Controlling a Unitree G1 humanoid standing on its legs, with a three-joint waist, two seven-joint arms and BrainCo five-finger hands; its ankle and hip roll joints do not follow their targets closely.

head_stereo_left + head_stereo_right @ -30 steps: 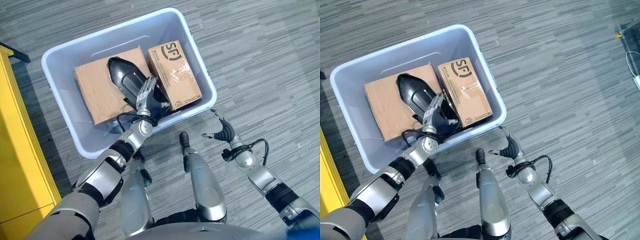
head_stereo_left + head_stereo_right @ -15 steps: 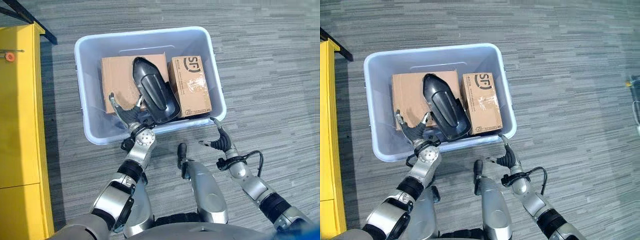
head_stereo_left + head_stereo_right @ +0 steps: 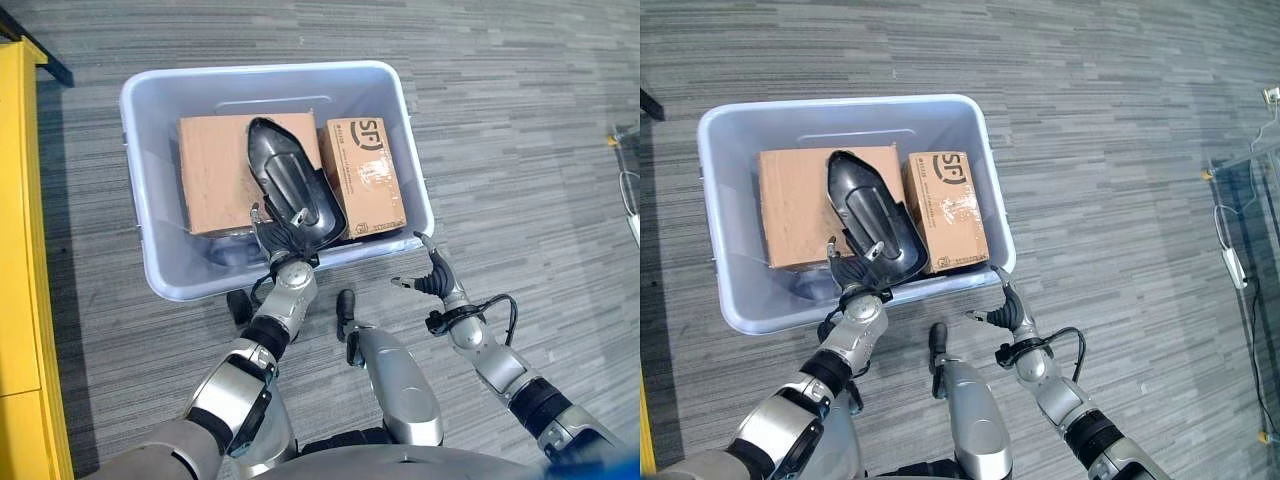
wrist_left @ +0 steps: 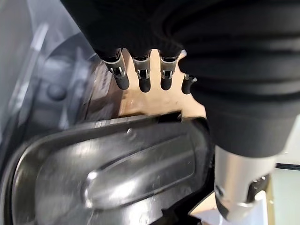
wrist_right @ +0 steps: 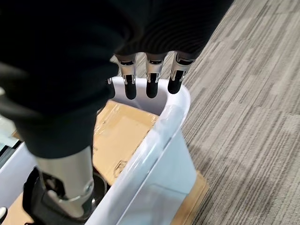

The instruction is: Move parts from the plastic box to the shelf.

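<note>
A pale blue plastic box (image 3: 270, 72) stands on the floor in front of me. Inside lie a flat cardboard box (image 3: 215, 170), a smaller cardboard box (image 3: 365, 180) and a glossy black moulded part (image 3: 290, 190) across them. My left hand (image 3: 283, 240) is at the near end of the black part, open. In the left wrist view its straight fingers (image 4: 140, 75) reach over the black part (image 4: 117, 168), with the thumb on the other side. My right hand (image 3: 430, 280) hovers open outside the box's near right corner, its fingers (image 5: 150, 79) over the rim (image 5: 164, 122).
A yellow shelf unit (image 3: 20, 250) runs along the left side. Grey striped carpet lies around the box. A clear stand with a cable (image 3: 1240, 200) sits at the far right.
The whole view has shifted. My left hand came off the top of the black part, drew back to the box's near wall, and now sits at the part's near end. The right hand stays.
</note>
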